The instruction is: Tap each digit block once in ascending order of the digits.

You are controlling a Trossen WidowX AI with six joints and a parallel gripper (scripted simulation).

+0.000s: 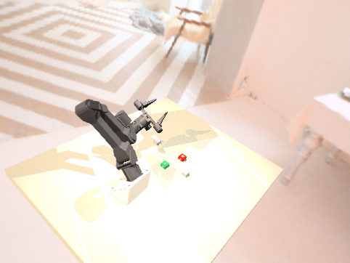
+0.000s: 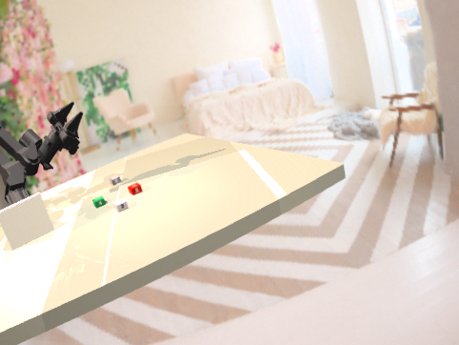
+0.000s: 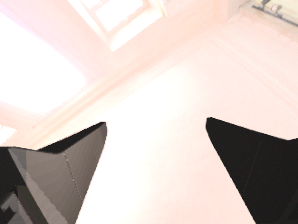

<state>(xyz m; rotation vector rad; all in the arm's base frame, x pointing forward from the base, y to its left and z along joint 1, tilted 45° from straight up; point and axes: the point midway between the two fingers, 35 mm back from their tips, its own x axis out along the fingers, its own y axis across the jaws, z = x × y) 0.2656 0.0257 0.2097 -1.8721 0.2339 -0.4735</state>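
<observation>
A green block (image 1: 165, 165) (image 2: 99, 202) shows what looks like a 4 in the exterior view. A red block (image 1: 182, 158) (image 2: 135, 189) sits near it, its digit too small to read surely. A white block (image 1: 185, 174) (image 2: 122, 206) lies close to both; its digit looks like a 3. Another white or grey block (image 1: 157, 140) (image 2: 115, 180) lies apart, nearer the gripper's side in the top view; its digit is unreadable. My gripper (image 1: 161, 106) (image 2: 77, 108) (image 3: 156, 124) is open and empty, raised high above the table and away from the blocks. The wrist view shows no block.
The blocks stand on a pale wooden table (image 1: 218, 203) (image 2: 190, 200). The arm's pale base block (image 1: 131, 190) (image 2: 29, 221) stands beside them. The arm casts shadows across the table. Room furniture stands beyond the table edges.
</observation>
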